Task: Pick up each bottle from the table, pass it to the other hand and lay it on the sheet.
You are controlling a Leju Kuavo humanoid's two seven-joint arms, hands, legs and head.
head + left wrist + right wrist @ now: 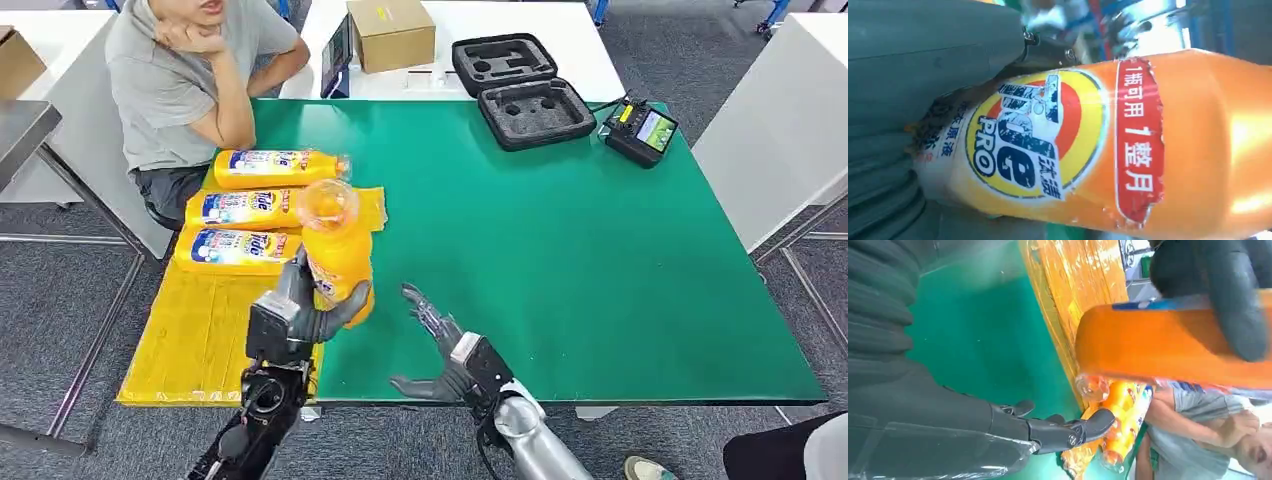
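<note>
The left hand [300,318] is wrapped around the lower body of an orange detergent bottle [338,250], fingers and thumb clamped on opposite sides; the bottle stands roughly upright, cap toward the camera, above the boundary between the yellow sheet [205,340] and the green table cover [560,240]. The right hand [448,355] sits just beside it, fingers spread and holding nothing (the handover therefore appears complete).

Judged procedure for the step in hand, laying the bottle down:

1. Tilt the bottle until its long axis matches the three bottles lying on the sheet [245,210].
2. Lower it onto bare sheet on the side nearest the robot, next to the closest lying bottle.
3. Loosen the fingers only once the body rests on the sheet; a round bottle is likely to roll.

Obstructions: the three lying bottles occupy the far part of the sheet, so a careless swing could knock them. A seated person [190,70] leans on the table's far left corner, close to that row. A foam-lined case [520,90], a handheld controller [640,130] and a cardboard box [392,32] lie along the far edge, well apart from the work.
</note>
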